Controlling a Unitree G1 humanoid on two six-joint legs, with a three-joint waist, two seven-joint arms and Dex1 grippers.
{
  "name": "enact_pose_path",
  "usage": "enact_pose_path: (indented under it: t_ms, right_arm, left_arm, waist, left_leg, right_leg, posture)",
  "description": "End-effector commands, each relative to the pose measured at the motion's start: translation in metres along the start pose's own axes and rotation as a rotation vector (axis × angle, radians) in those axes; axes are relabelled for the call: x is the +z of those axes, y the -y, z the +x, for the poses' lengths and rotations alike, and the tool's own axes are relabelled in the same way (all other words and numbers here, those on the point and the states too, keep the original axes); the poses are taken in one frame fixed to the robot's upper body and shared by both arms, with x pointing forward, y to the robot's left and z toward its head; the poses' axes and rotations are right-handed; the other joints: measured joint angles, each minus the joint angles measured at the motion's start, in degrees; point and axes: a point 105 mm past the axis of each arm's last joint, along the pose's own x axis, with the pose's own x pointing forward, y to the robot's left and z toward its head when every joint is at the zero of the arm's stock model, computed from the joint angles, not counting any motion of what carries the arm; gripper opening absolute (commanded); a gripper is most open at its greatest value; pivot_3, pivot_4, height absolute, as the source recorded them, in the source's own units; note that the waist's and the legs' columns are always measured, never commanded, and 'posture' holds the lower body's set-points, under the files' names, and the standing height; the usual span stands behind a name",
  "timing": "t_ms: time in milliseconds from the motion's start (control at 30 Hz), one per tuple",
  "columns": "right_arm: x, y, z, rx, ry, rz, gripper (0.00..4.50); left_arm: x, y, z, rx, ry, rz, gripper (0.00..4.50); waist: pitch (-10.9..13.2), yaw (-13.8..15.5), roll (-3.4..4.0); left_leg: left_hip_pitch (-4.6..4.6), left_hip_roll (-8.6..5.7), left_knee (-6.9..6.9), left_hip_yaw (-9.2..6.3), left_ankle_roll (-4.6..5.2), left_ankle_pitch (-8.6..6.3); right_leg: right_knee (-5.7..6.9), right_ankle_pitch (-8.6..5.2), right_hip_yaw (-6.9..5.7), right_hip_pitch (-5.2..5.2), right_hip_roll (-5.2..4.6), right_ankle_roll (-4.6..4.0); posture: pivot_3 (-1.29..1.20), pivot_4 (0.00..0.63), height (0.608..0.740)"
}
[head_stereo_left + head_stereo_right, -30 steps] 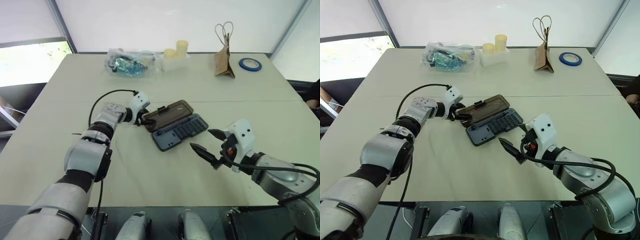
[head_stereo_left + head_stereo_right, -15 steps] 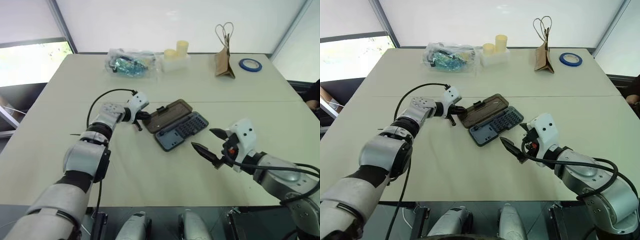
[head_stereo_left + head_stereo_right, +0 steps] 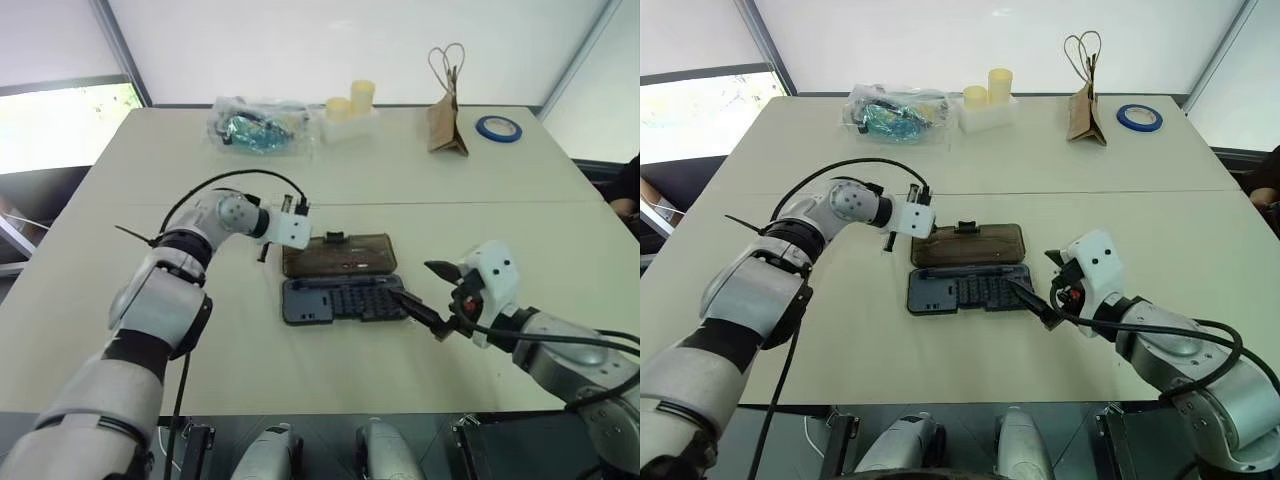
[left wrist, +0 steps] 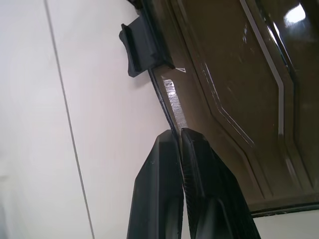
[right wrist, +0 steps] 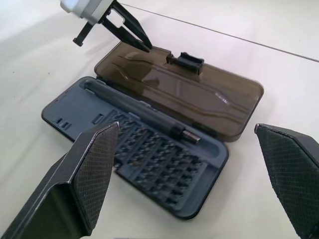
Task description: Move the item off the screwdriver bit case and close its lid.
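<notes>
The item (image 5: 142,108), a slim dark rod, lies lengthwise in the tray of the screwdriver bit case (image 3: 345,299), along the tray's hinge side just beside the rows of small bits. The case lies open and flat near the middle of the table (image 3: 130,180), its tray toward the robot and the lid (image 3: 338,254) folded back away from it, the smoky-brown cover resting on the tabletop with its black latch tab (image 4: 139,45) on the far edge. The left gripper (image 4: 178,139) has its 2 black fingers pressed together, tips at the lid's far edge beside the latch tab. The right gripper (image 3: 432,293) hovers at the tray's right end, its fingers (image 5: 89,174) spread wide with nothing between them. At the table's far side sit a clear plastic bag (image 3: 255,125), 2 pale yellow cups (image 3: 352,98), a brown paper bag (image 3: 447,125) and a roll of blue tape (image 3: 498,128).
</notes>
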Motion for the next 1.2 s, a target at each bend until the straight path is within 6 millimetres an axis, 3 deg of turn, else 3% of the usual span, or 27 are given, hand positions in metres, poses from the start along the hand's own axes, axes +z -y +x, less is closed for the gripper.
enact_pose_path:
  t_ms: [33, 333, 467, 667, 700, 800, 933, 1033, 1200]
  right_arm:
    - [0.007, 0.001, -0.001, -0.008, 0.036, -0.020, 4.50]
    - [0.007, 0.003, 0.001, -0.001, 0.033, -0.025, 4.50]
    - [0.004, 0.000, 0.004, 0.029, 0.011, -0.039, 4.50]
    - [0.003, -0.006, 0.008, 0.078, 0.005, -0.039, 4.50]
    - [0.003, -0.005, 0.009, 0.079, 0.004, -0.038, 4.50]
    - [0.002, -0.004, 0.010, 0.081, 0.002, -0.036, 4.50]
    - [0.000, -0.004, 0.011, 0.091, 0.002, -0.026, 4.50]
    - [-0.001, -0.001, 0.014, 0.089, 0.009, -0.026, 4.50]
    - [0.004, 0.028, 0.029, -0.011, 0.023, -0.077, 4.50]
  left_arm:
    - [-0.003, 0.011, 0.003, -0.065, -0.021, 0.027, 0.04]
    - [-0.004, 0.010, 0.004, -0.048, -0.026, 0.015, 0.04]
    - [-0.001, 0.004, 0.003, -0.005, -0.003, 0.000, 1.51]
    - [0.004, -0.012, -0.002, 0.106, 0.050, -0.066, 4.43]
    - [0.007, -0.019, -0.005, 0.137, 0.085, -0.120, 4.48]
    - [0.021, -0.057, -0.026, 0.281, 0.343, -0.511, 4.48]
    - [0.027, -0.077, -0.064, 0.246, 0.650, -0.821, 4.48]
    - [0.018, -0.069, -0.083, 0.231, 0.745, -0.894, 4.48]
    - [0.008, -0.021, -0.088, 0.178, 0.747, -0.958, 4.48]
  waist:
    - [0.00, -0.01, 0.00]
    - [0.00, 0.01, 0.00]
    - [0.00, 0.06, 0.00]
    - [0.00, 0.09, 0.00]
    - [0.00, 0.10, 0.00]
    - [0.03, 0.16, -0.01]
    - [0.04, -0.34, -0.02]
    - [0.02, -0.91, 0.01]
    - [-0.01, -1.79, 0.13]
  left_leg:
    - [0.00, 0.00, 0.00, 0.00, 0.00, 0.00]
    - [0.00, 0.00, 0.02, 0.00, 0.01, 0.00]
    - [-0.01, -0.01, 0.04, 0.00, 0.01, -0.01]
    - [0.00, -0.02, 0.15, 0.00, 0.05, -0.03]
    - [-0.01, -0.02, 0.17, 0.00, 0.05, -0.03]
    - [-0.08, -0.02, 0.26, -0.02, 0.10, -0.05]
    - [-0.29, -0.02, 0.42, -0.04, 0.14, -0.08]
    - [-0.22, 0.01, 0.33, 0.00, 0.13, -0.08]
    - [-0.03, 0.02, 0.22, -0.03, 0.13, -0.07]
  right_leg:
    - [0.00, 0.00, 0.00, 0.00, 0.00, 0.00]
    - [0.00, 0.00, -0.02, 0.01, 0.01, 0.00]
    - [0.01, 0.00, -0.03, 0.01, 0.01, 0.00]
    - [0.02, 0.00, -0.03, 0.05, 0.00, 0.00]
    - [0.02, 0.00, -0.03, 0.05, 0.00, 0.00]
    - [0.03, 0.00, -0.08, 0.03, 0.01, 0.00]
    - [0.05, 0.00, -0.15, -0.09, 0.02, 0.00]
    - [0.08, 0.00, -0.14, -0.13, 0.03, 0.01]
    - [0.09, 0.00, -0.01, -0.04, 0.03, 0.01]
  posture:
    - [0.00, 0.150, 0.740]
    - [0.00, 0.150, 0.740]
    - [0.00, 0.150, 0.740]
    - [0.00, 0.150, 0.740]
    - [0.00, 0.150, 0.740]
    - [0.00, 0.150, 0.740]
    - [0.00, 0.150, 0.740]
    - [0.00, 0.150, 0.740]
    - [0.00, 0.150, 0.740]
